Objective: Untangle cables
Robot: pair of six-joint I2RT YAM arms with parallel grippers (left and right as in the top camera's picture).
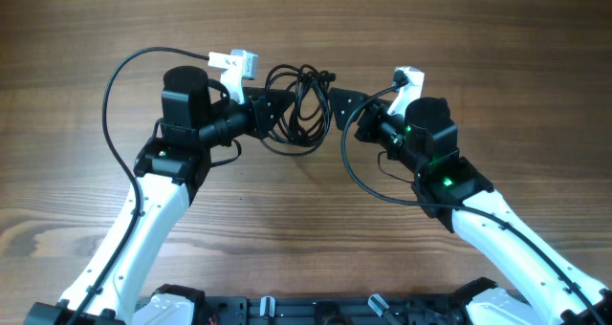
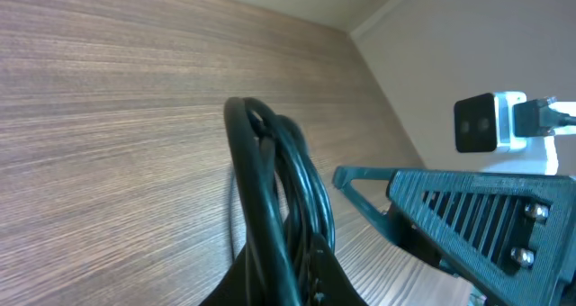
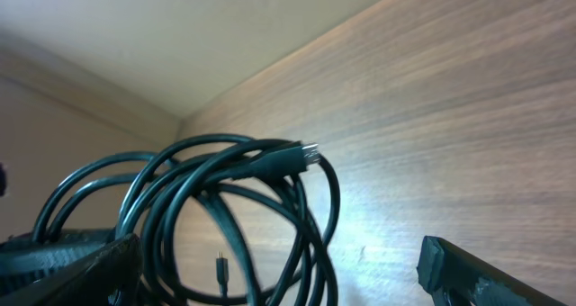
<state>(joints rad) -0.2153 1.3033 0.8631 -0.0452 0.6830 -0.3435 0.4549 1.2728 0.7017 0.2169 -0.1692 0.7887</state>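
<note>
Cables [image 1: 298, 105] are hanging as one knotted bundle of black loops over the middle of the table [image 1: 19, 258], nearer its far edge than its near edge and midway between its left and right edges. The left gripper [image 1: 283, 111] is pinching the bundle, its jaws closed on several strands at once, and in the left wrist view the loops are rising straight out of that grip. The right gripper [image 3: 274, 252] is standing wide open and holding nothing, one finger on each side of the coil without clamping it. A silver-tipped plug [image 3: 304, 152] is poking out near the top of the coil, and a second small plug [image 3: 220, 268] is dangling low inside it. Whether the lowest loops are touching the wood I cannot tell.

The main danger, as I am judging it, is lying in where the right gripper closes. With strands crossing thickly between its fingers, it is likely to be catching two or three cords together, and pulling then would be tightening the knot, not freeing a cord. A hard pull against the left grip could also be dragging the whole bundle out of the left jaws. The right arm's own thicker wire [image 1: 356, 177] is looping close by and could be snagging a loop.
</note>
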